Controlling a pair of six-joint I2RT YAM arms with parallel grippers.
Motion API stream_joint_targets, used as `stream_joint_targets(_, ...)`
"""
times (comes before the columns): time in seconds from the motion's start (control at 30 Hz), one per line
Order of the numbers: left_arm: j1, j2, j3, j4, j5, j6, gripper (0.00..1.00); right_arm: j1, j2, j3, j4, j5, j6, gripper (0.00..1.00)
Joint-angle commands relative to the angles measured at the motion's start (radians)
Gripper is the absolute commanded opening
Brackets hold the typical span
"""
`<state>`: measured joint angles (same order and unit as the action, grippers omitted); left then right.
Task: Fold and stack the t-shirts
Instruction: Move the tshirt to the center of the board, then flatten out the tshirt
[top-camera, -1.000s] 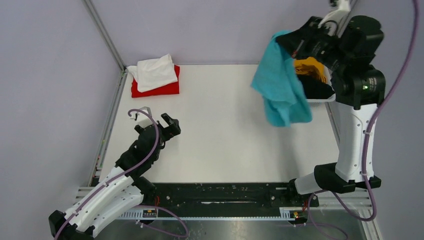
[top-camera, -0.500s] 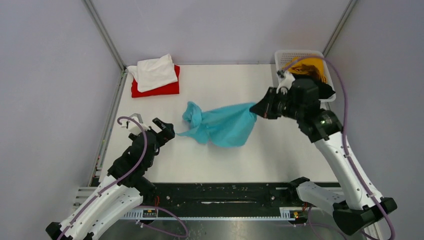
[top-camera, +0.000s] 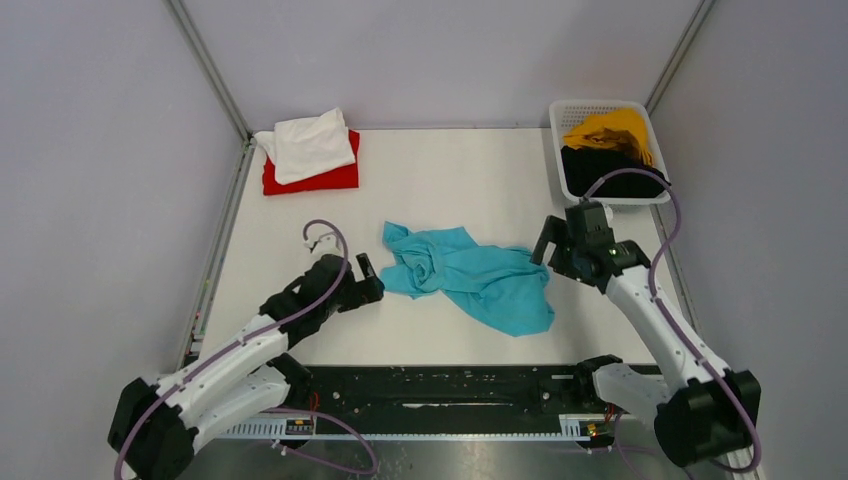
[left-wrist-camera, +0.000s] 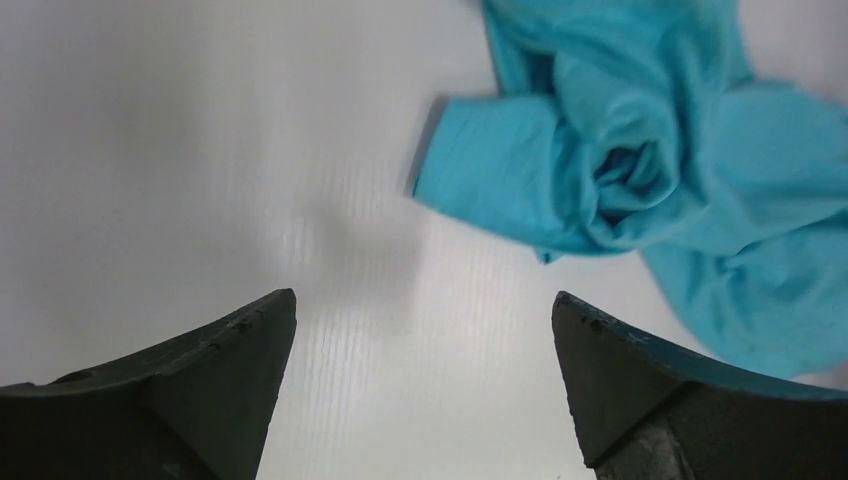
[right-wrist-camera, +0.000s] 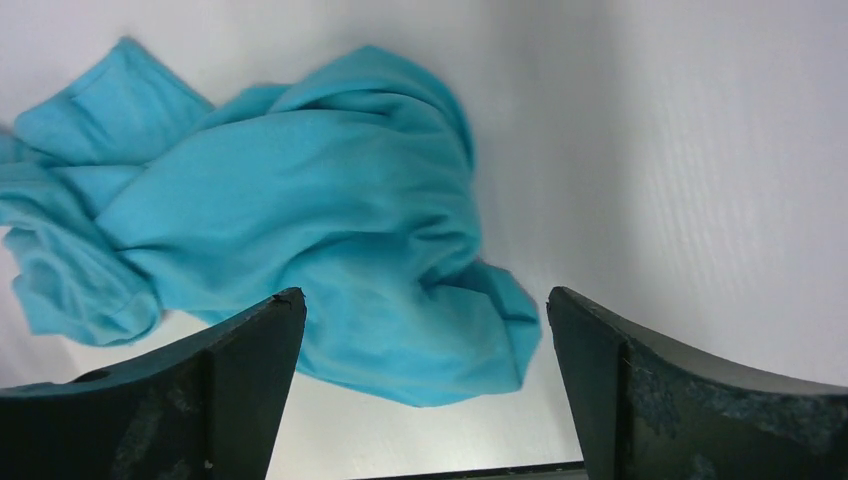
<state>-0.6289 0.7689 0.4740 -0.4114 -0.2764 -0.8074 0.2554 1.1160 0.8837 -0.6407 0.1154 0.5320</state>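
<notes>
Top external view: the blue-green shirt (top-camera: 470, 278) lies bunched up in the middle of the table (top-camera: 450, 180), between both grippers. The left gripper (top-camera: 370, 284) and the right gripper (top-camera: 546, 252) are spread wide, holding nothing (ready, I think, to pull it flat).

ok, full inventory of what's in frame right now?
turquoise t-shirt: 1, turquoise, crumpled at table centre
white t-shirt: 1, white, folded, on the red one, far left corner
red t-shirt: 1, red, folded, under the white one
mustard yellow t-shirt: 1, yellow, bunched in basket, far half
black t-shirt: 1, black, in basket, near half
basket: 1, white mesh, far right corner
table: 1, white
left gripper: 1, dark, open, by the turquoise shirt's left end
right gripper: 1, dark, open, at its right end
</notes>
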Motion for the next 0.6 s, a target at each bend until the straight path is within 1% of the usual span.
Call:
stream_joint_targets(0.0, -0.007, 0.141, 0.000, 0.131, 0.131, 0.056, 0.99, 0.002, -0.162, -0.136, -0.024, 0.130, 0.055, 0.99)
stream_joint_targets(0.13, -0.013, 0.277, 0.009, 0.242, 0.157, 0.078, 0.98, 0.002, -0.306, -0.314, -0.021, 0.090, 0.119, 0.99)
stream_joint_targets(0.3, -0.022, 0.457, 0.053, 0.339, 0.167, 0.091, 0.91, 0.002, -0.440, -0.441, -0.062, -0.007, 0.185, 1.00)
stream_joint_targets(0.37, -0.031, 0.547, 0.078, 0.367, 0.169, 0.101, 0.81, 0.002, -0.478, -0.483, -0.072, -0.062, 0.213, 0.98)
stream_joint_targets(0.5, -0.052, 0.680, 0.127, 0.431, 0.190, 0.106, 0.55, 0.008, -0.503, -0.566, -0.014, -0.136, 0.254, 0.88)
stream_joint_targets(0.53, -0.056, 0.707, 0.136, 0.455, 0.200, 0.113, 0.48, 0.010, -0.493, -0.579, 0.010, -0.156, 0.257, 0.85)
stream_joint_targets(0.57, -0.063, 0.734, 0.154, 0.466, 0.205, 0.118, 0.33, 0.014, -0.469, -0.585, 0.041, -0.167, 0.255, 0.81)
